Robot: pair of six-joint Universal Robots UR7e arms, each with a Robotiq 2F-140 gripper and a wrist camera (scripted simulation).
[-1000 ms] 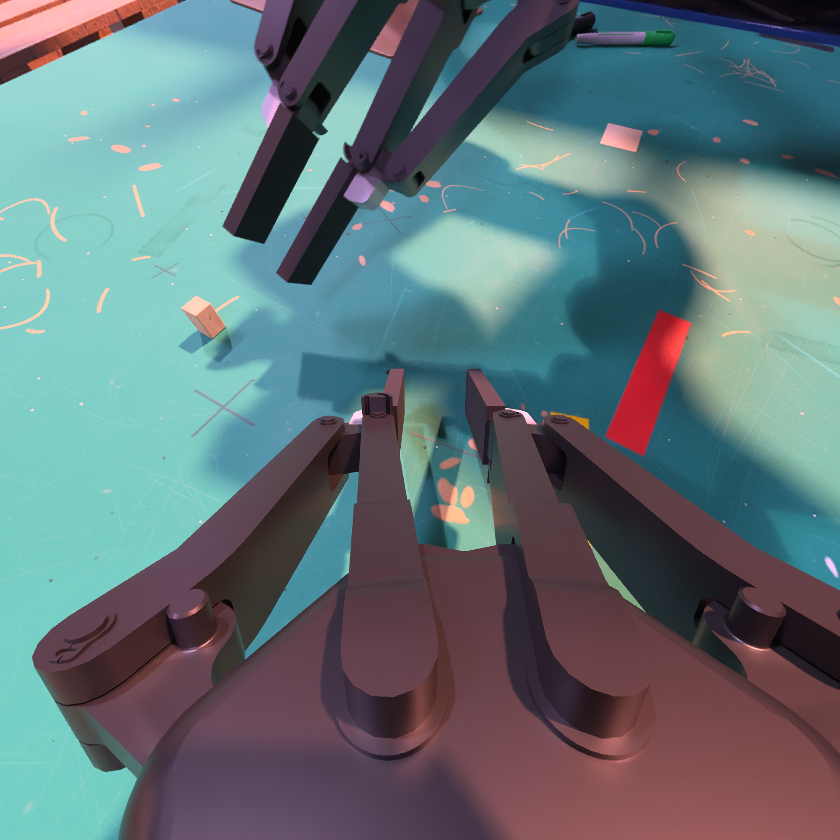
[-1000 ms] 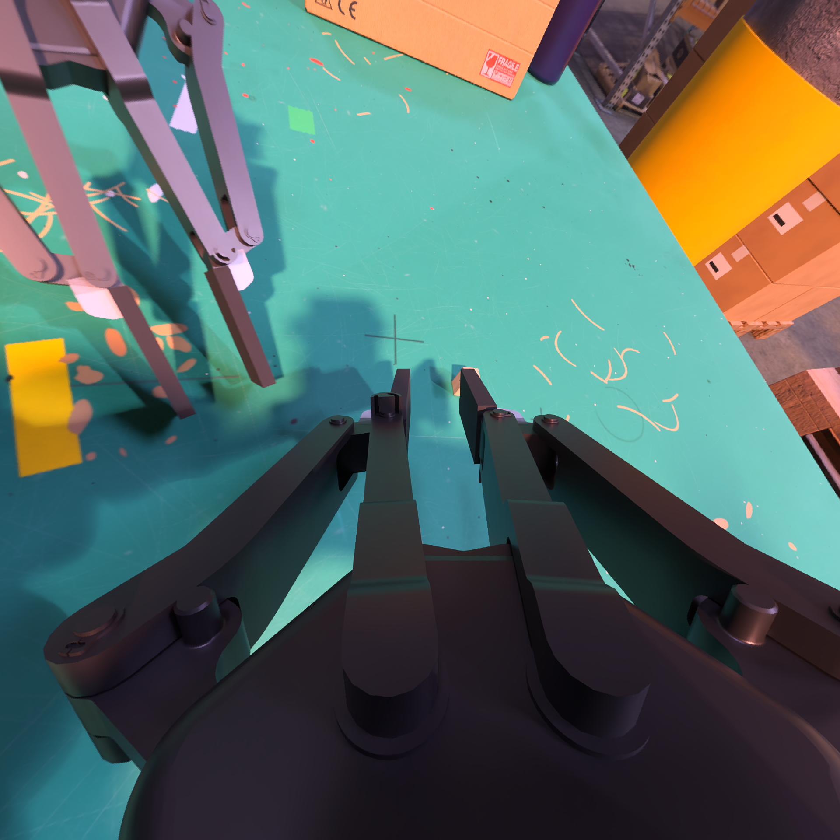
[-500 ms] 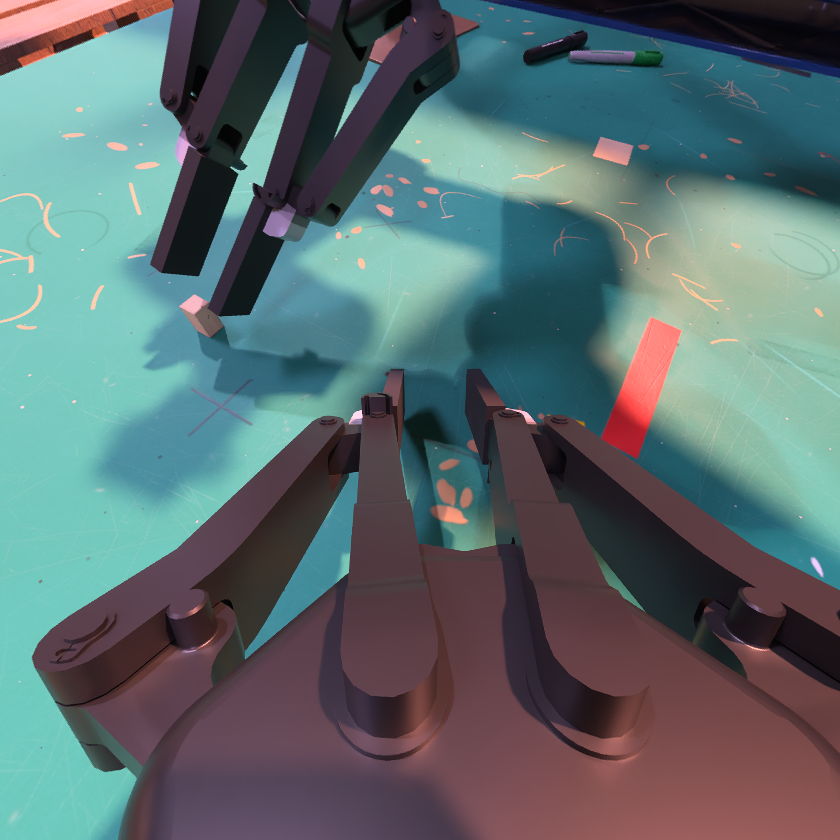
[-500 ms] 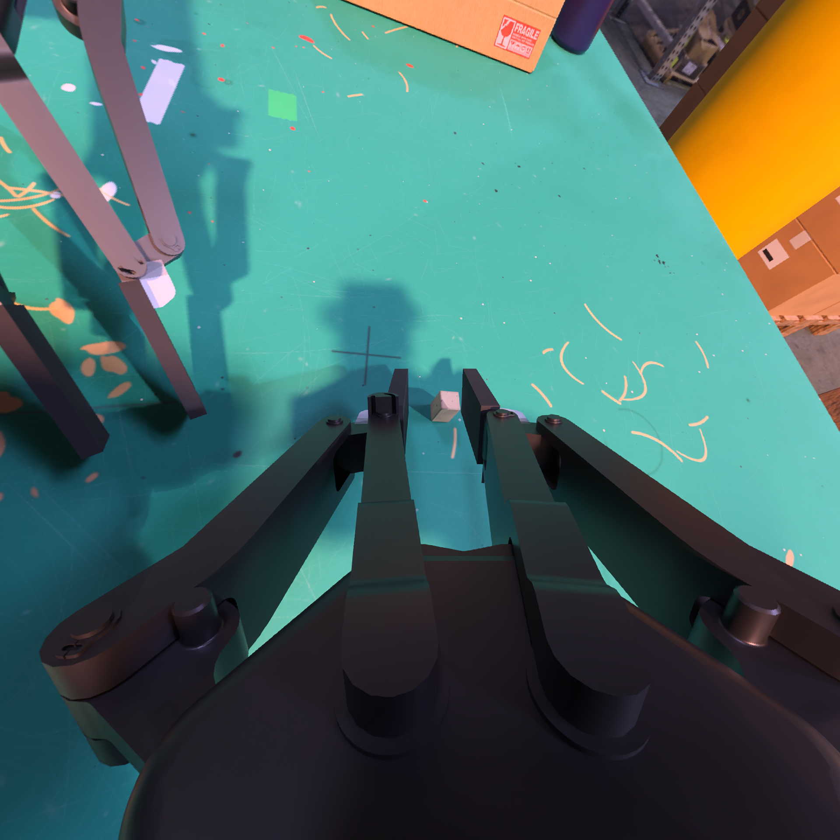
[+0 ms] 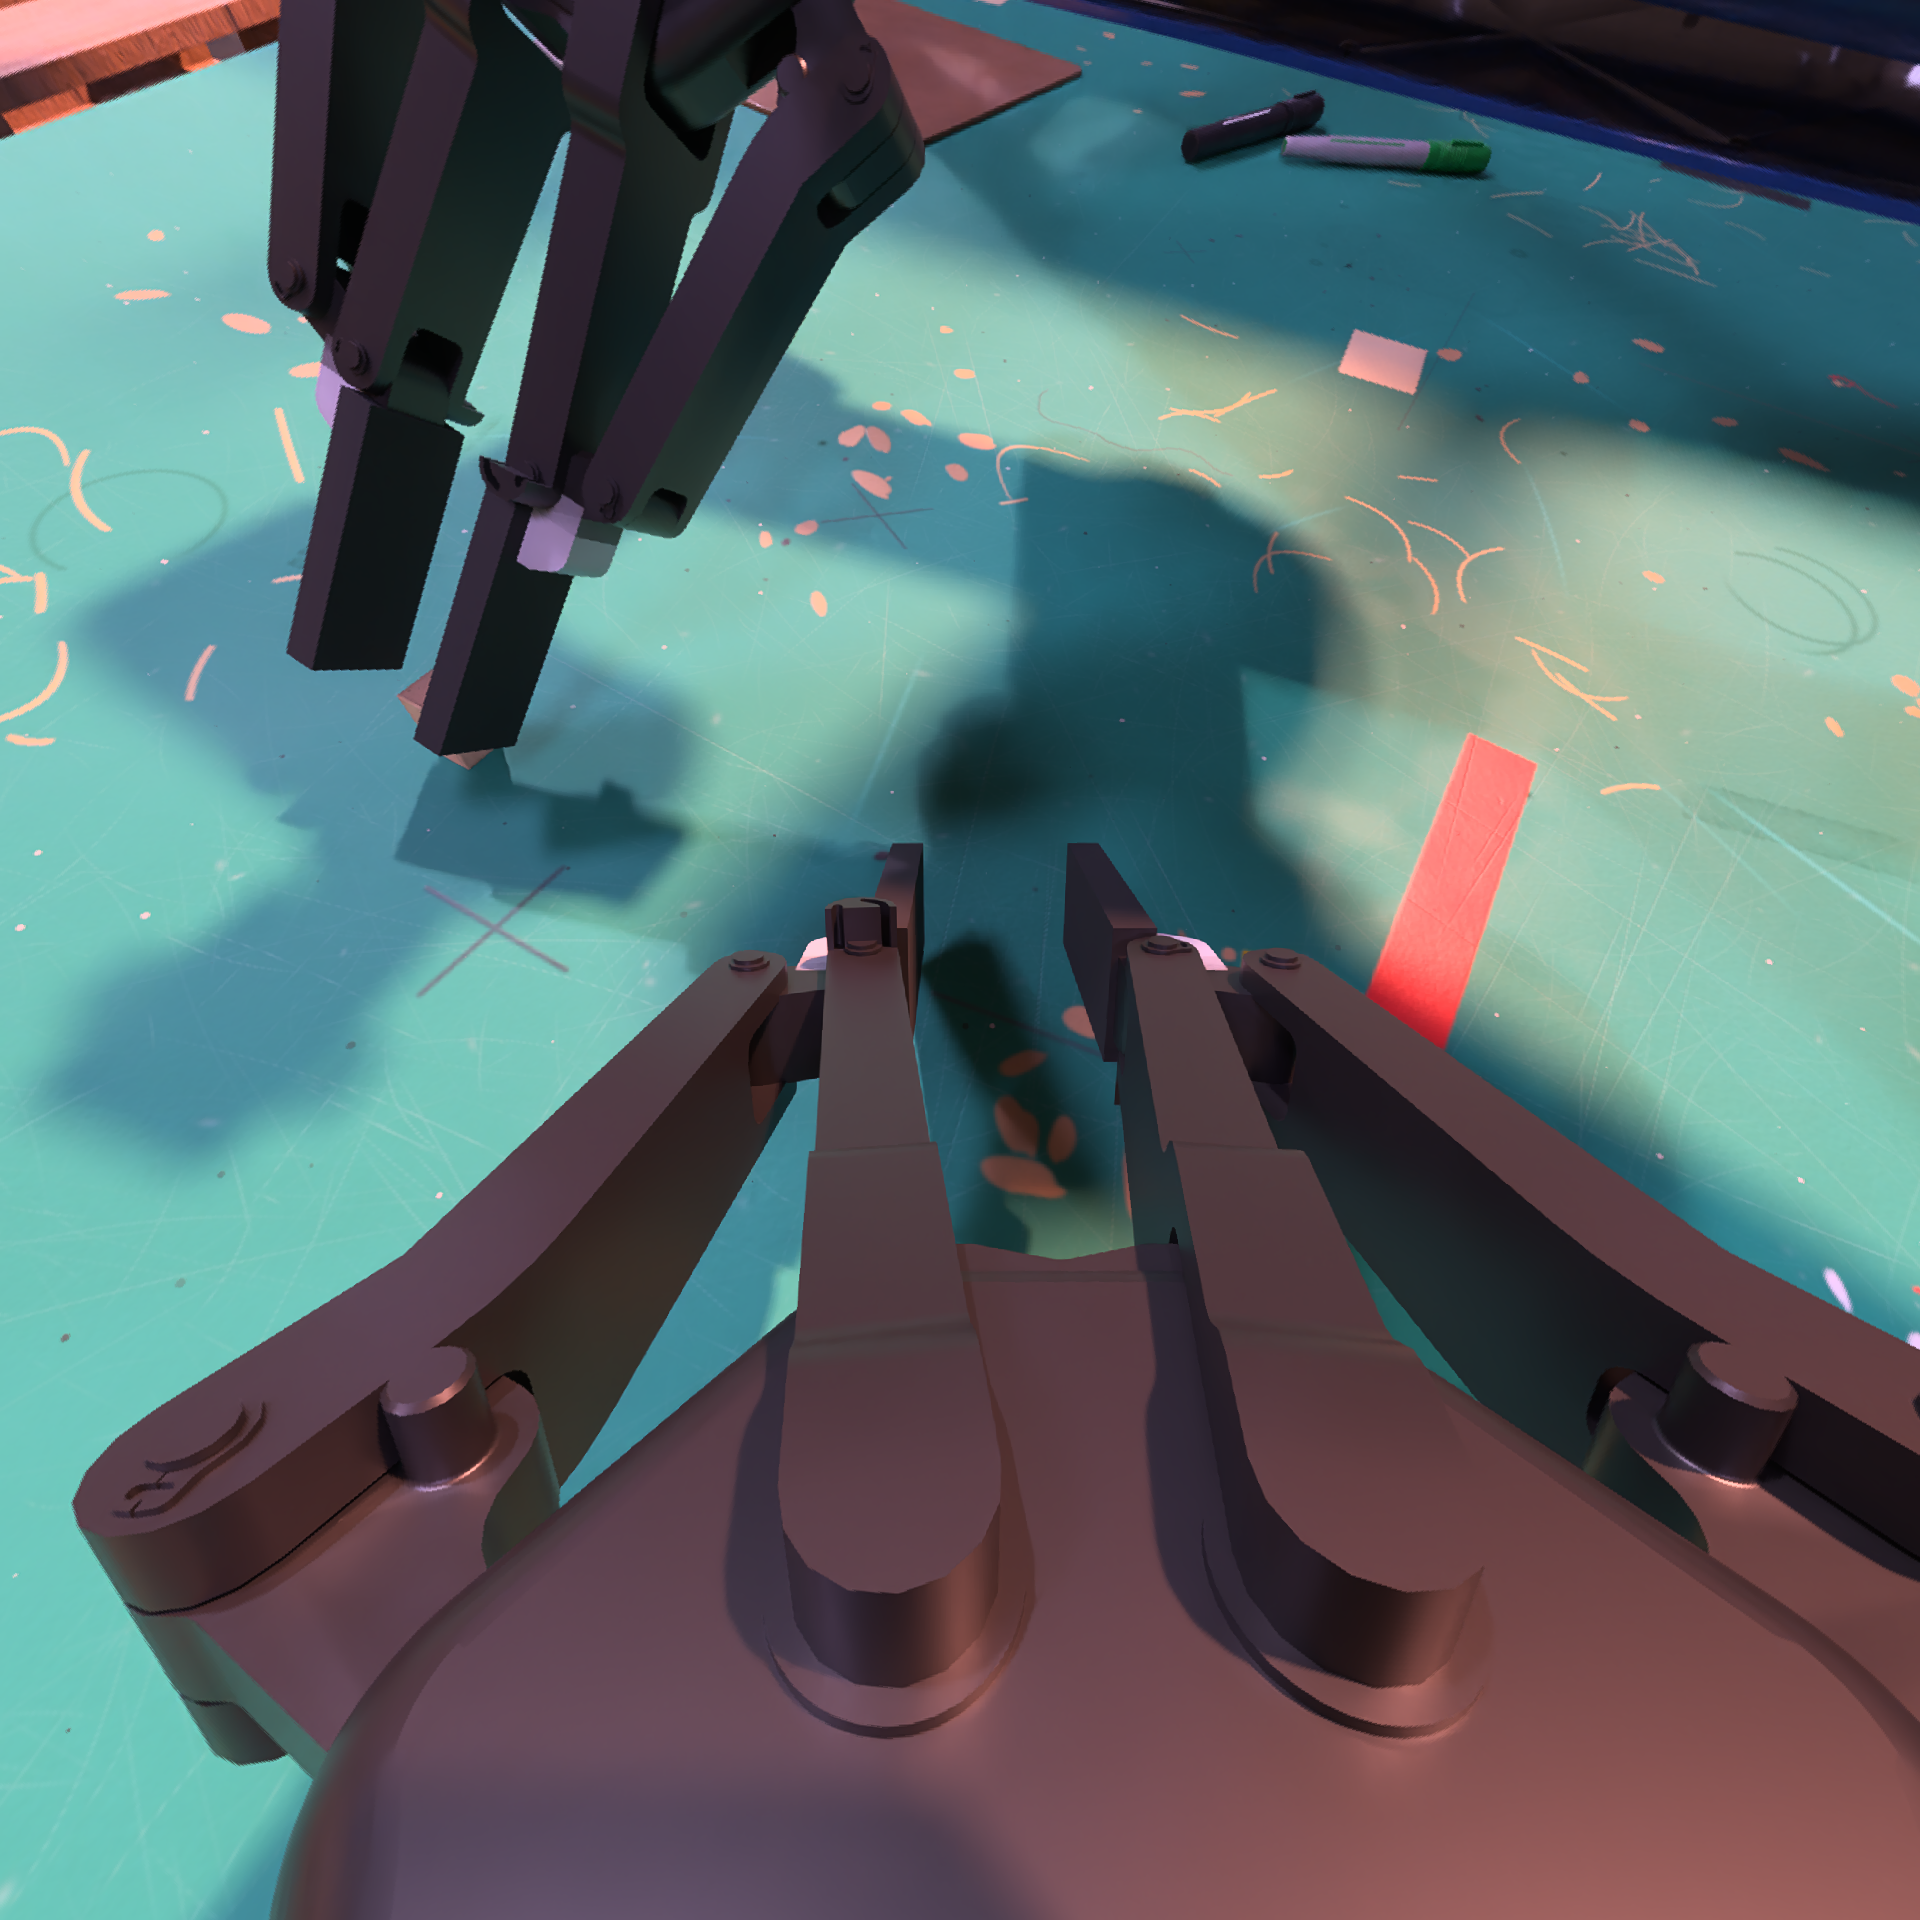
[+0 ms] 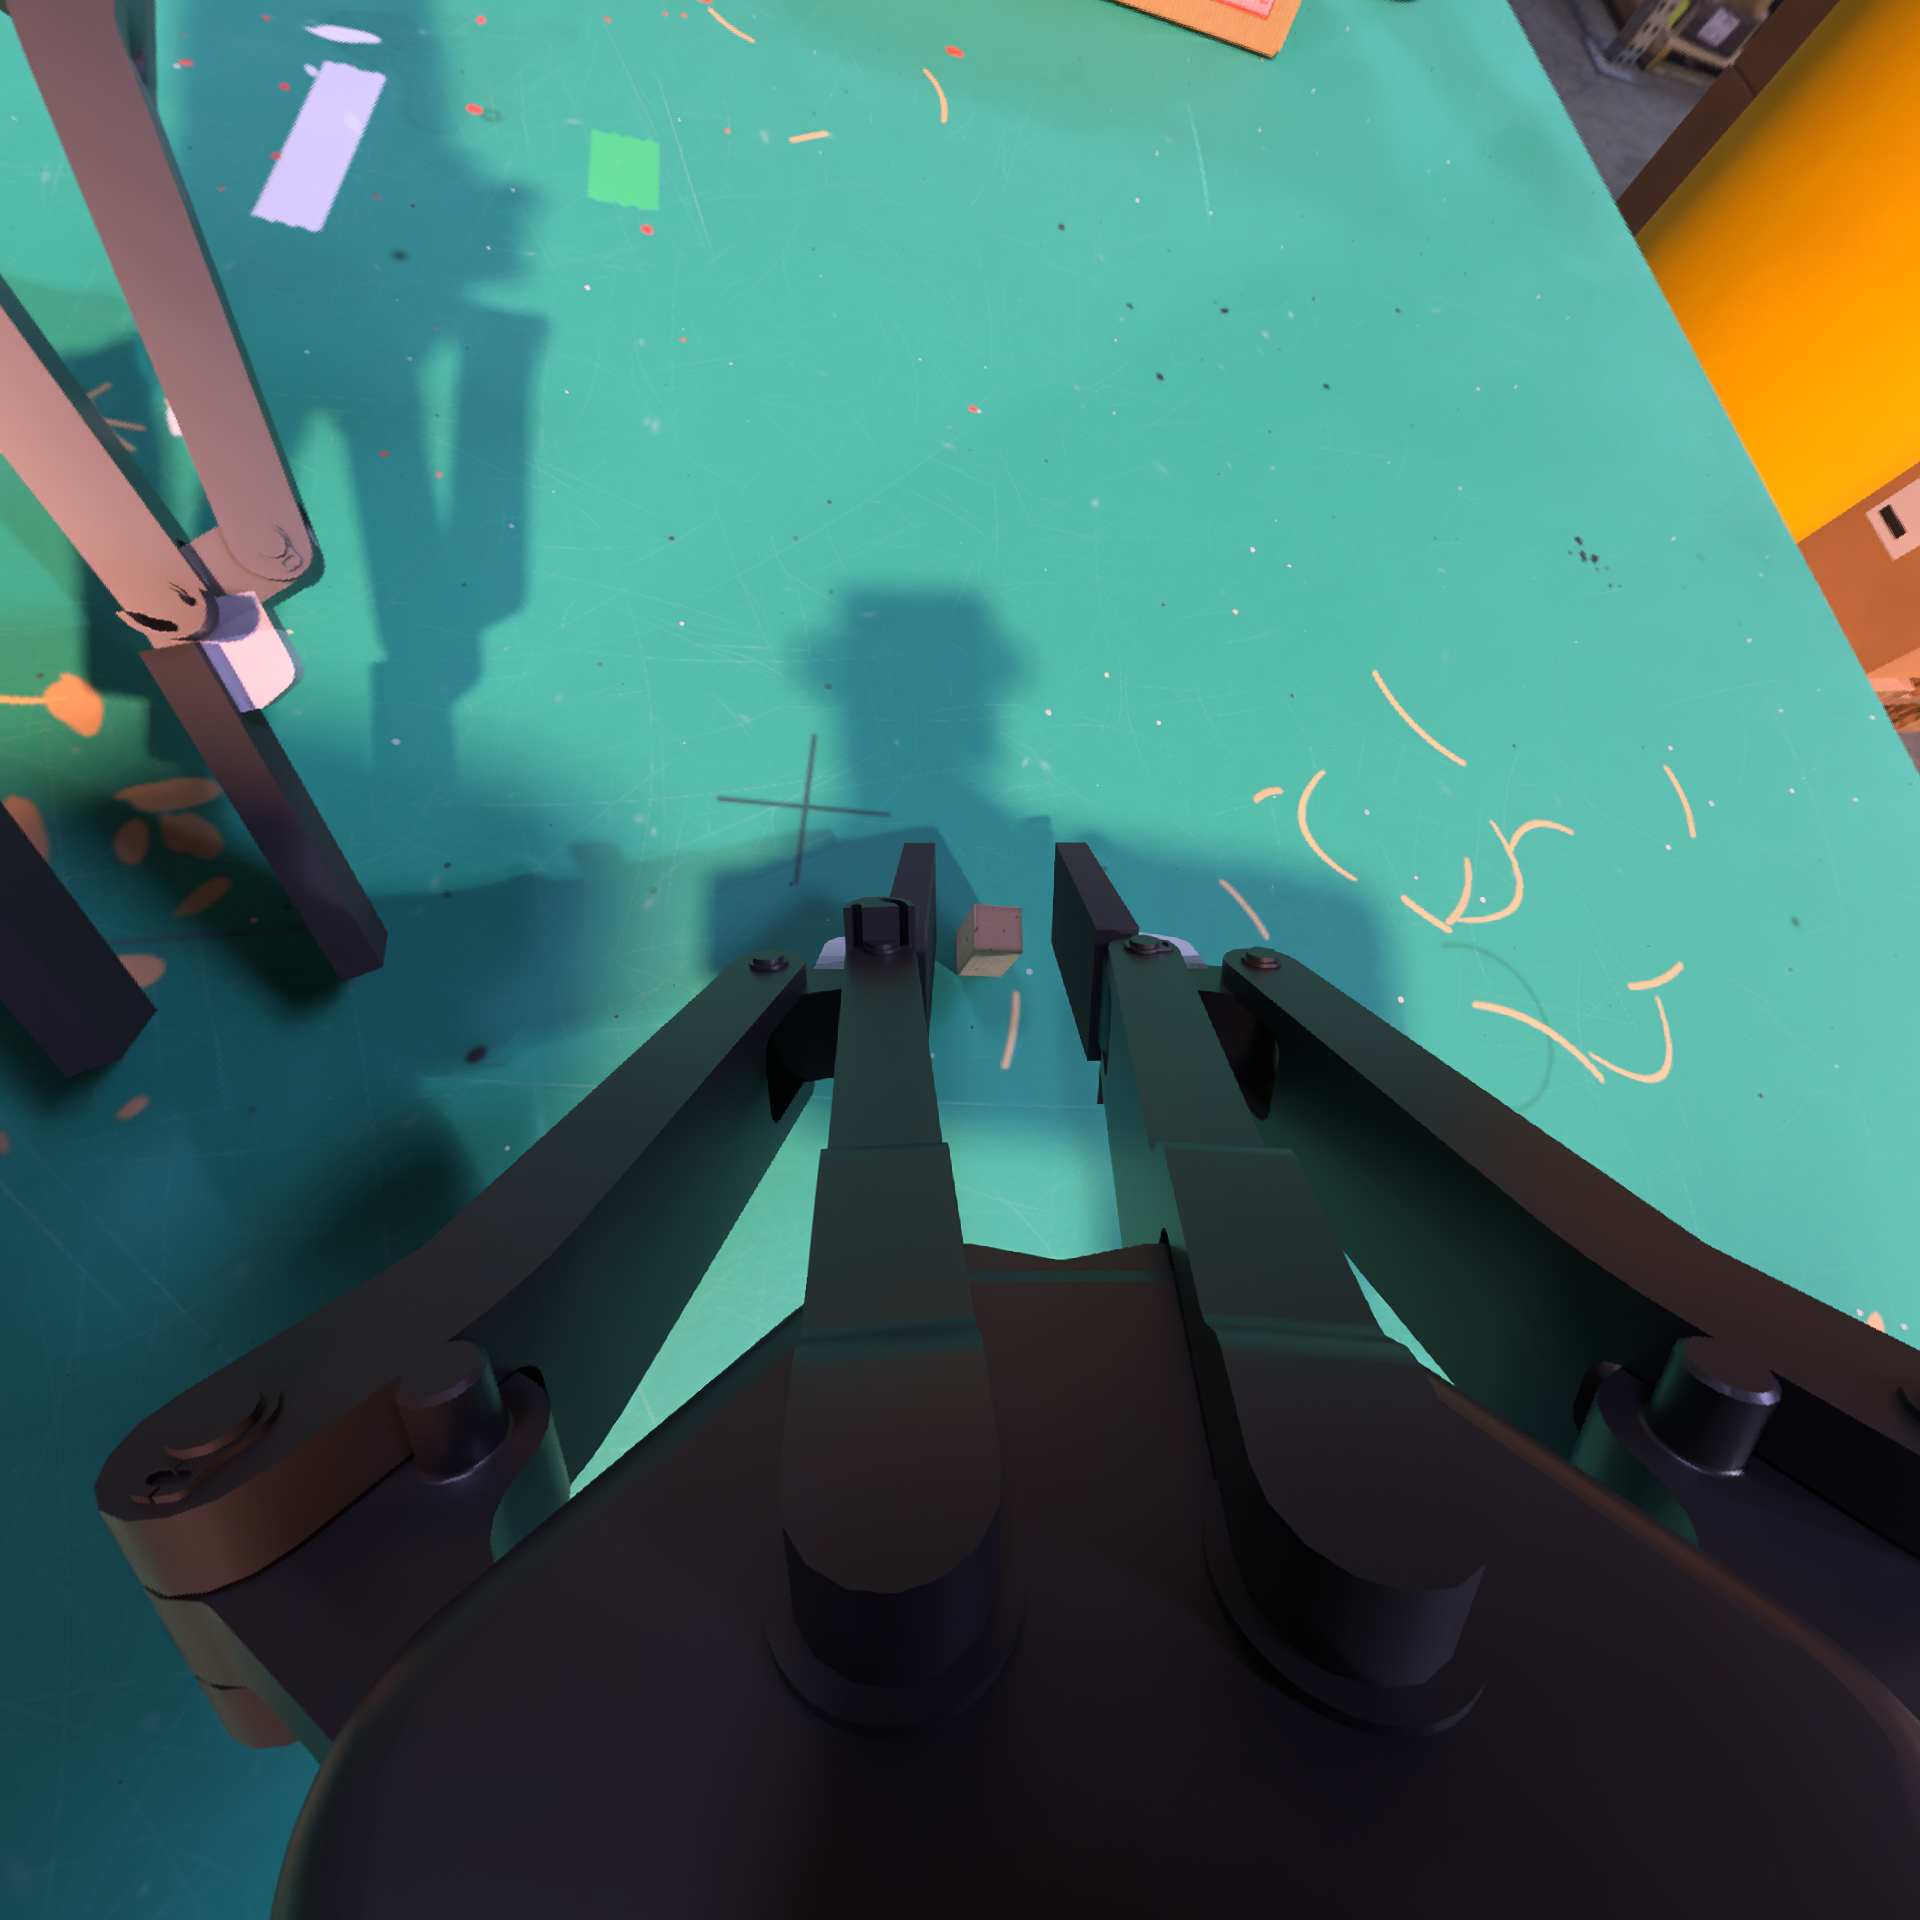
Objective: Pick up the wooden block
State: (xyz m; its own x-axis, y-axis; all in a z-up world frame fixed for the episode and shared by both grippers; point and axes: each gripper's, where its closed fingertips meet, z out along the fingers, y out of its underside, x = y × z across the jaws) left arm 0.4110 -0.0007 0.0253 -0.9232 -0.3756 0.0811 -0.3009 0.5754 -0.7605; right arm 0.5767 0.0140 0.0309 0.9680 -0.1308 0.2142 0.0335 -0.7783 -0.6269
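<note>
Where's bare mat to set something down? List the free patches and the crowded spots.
Free: the mat between the green patch and the orange wall; also between the red strip and pink square. Crowded: around the wooden block, sitting between the right pincer fingers, and by the left pincer.

The wooden block [image 6: 989, 939] lies on the table [image 6: 1143, 436], between the fingers of the right gripper [image 6: 992, 883], closer to the left finger. Beyond the block a drawn cross [image 6: 805, 808] lies on the table, slightly left. The left gripper [image 6: 208, 997] hangs far left of the block.
</note>
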